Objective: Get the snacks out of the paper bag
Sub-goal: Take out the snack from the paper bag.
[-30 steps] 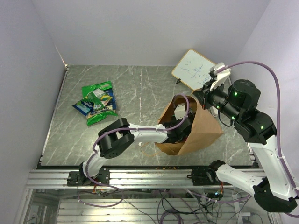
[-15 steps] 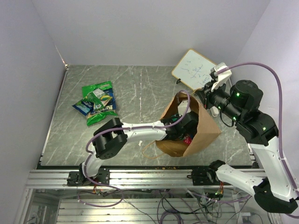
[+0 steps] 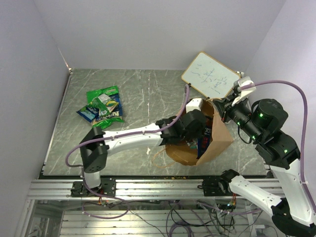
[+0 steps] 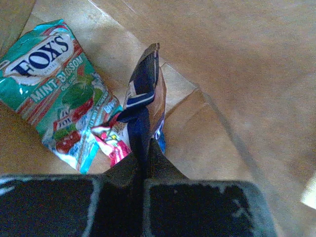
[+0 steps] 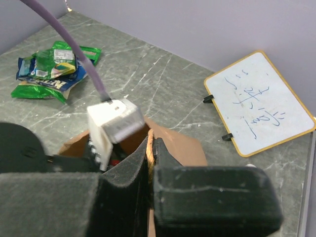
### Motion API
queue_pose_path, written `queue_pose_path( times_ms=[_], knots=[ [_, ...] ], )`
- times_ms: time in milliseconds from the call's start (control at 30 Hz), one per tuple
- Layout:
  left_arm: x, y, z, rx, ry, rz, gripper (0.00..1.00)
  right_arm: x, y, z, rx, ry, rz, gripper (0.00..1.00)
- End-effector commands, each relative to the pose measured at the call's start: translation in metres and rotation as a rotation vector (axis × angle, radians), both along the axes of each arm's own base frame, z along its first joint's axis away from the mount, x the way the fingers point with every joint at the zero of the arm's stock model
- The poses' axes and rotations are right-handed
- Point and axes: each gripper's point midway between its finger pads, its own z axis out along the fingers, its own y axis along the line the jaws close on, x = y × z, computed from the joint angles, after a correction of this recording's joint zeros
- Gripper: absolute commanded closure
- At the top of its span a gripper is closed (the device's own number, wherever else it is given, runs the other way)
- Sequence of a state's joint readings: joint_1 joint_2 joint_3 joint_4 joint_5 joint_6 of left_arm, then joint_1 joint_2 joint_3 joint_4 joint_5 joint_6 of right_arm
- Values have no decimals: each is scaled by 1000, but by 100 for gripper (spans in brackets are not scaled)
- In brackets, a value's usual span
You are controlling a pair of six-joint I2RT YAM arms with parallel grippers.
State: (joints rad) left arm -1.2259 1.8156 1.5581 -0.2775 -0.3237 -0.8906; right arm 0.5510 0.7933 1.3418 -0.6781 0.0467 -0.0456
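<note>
The brown paper bag (image 3: pixel 218 141) stands upright at the right of the table, mouth facing up. My left gripper (image 4: pixel 146 148) is deep inside it, shut on the upper edge of a dark blue snack packet (image 4: pixel 146 96) that stands on end. On the bag floor (image 4: pixel 256 74) beside it lie a teal Fox's mint packet (image 4: pixel 52 81) and a pink packet (image 4: pixel 112 143). My right gripper (image 5: pixel 151 148) is shut on the bag's upper rim and twisted handle, holding the mouth up; it sits at the bag's top right (image 3: pixel 220 104).
A pile of green and blue snack packets (image 3: pixel 102 107) lies on the marble table (image 3: pixel 148 94) at the left. A white writing board (image 3: pixel 211 74) rests behind the bag near the right wall. A loose paper handle (image 3: pixel 159 157) lies at the bag's near side.
My left arm has risen inside the bag and its jaws have closed on the blue packet. My right gripper has shifted right with the bag's rim, uncovering the board.
</note>
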Motion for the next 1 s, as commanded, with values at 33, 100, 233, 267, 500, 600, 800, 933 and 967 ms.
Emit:
queue_pose_path(
  times_ms=[33,100,233,267,500,600,800,933,967],
  knots=[
    [-17,24,57,-84,-19,-50,93,0,-8,22,55,-80,-44,100],
    [-24,32,66,-114,-6,-48,93,-3,-10,25,63,-85,-46,100],
    [-39,44,94,-128,-47,-77,93,-3,-11,22,55,-88,-46,100],
    [-41,49,101,-124,-57,-80,93,-2,-10,22,48,-88,-45,100],
    [-50,90,145,-175,-125,-82,93,-3,-12,24,81,-80,-62,100],
    [-53,111,170,-208,-167,-83,93,-3,-13,21,126,-68,-81,100],
    [-62,146,223,-250,-268,-127,93,-1,-13,18,180,-39,-108,100],
    [-64,170,249,-234,-336,-136,93,2,-16,18,210,-22,-140,100],
    [-62,177,251,-215,-348,-132,93,3,-17,17,221,-13,-154,100]
  ],
)
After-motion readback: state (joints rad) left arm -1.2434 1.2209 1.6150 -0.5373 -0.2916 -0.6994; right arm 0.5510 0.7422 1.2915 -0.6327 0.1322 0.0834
